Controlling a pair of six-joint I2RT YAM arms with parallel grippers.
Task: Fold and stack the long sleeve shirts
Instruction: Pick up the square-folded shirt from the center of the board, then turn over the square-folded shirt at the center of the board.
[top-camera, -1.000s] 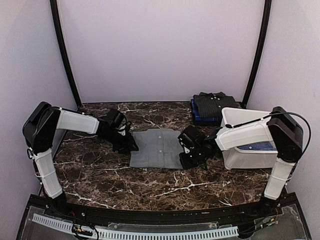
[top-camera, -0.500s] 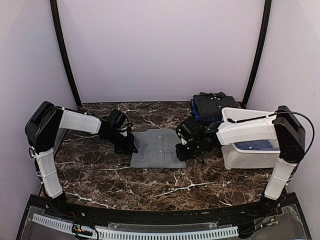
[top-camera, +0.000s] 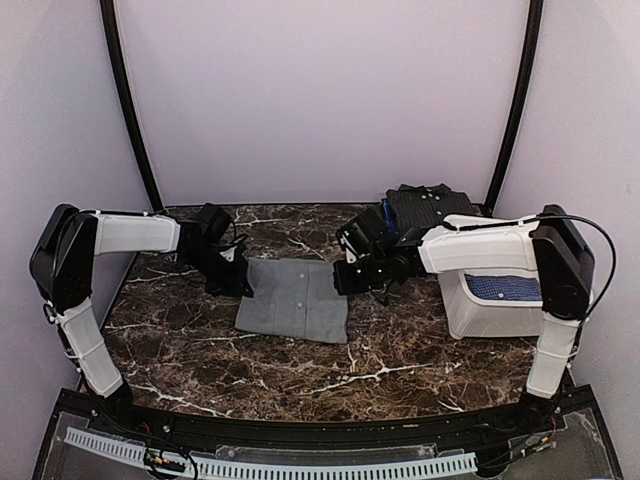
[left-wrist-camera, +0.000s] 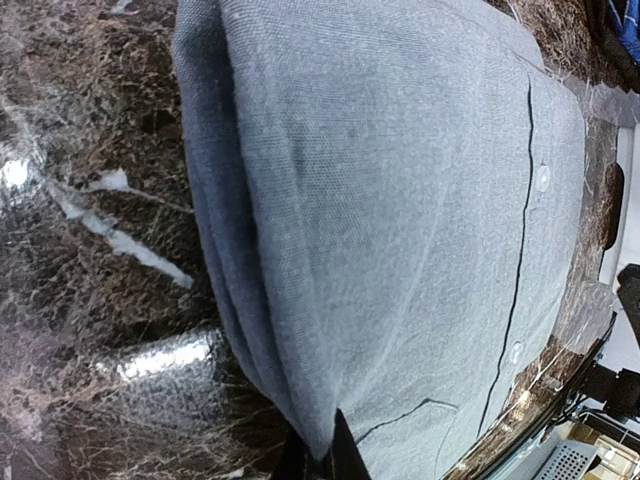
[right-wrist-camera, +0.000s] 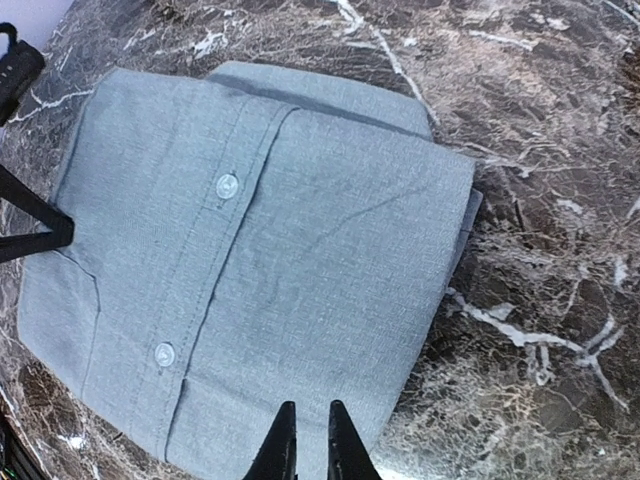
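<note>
A folded mid-grey shirt (top-camera: 295, 300) with white buttons lies on the marble table. My left gripper (top-camera: 238, 284) is at its left edge. In the left wrist view the gripper (left-wrist-camera: 322, 455) is shut, pinching the folded edge of the grey shirt (left-wrist-camera: 400, 200). My right gripper (top-camera: 342, 283) is at its right back corner. In the right wrist view its tips (right-wrist-camera: 308, 440) are nearly together on the grey shirt (right-wrist-camera: 260, 260). A blue dotted shirt (top-camera: 505, 287) lies in the white tub (top-camera: 460, 305).
A stack of folded shirts (top-camera: 430, 208), dark grey on blue, sits at the back right beside the tub. The left gripper's black fingers (right-wrist-camera: 40, 228) show at the shirt's far edge in the right wrist view. Walls enclose the table.
Both grippers have moved toward the back and left, and the grey shirt has slid and turned with them. The right arm has lifted but still reaches over the tub.
</note>
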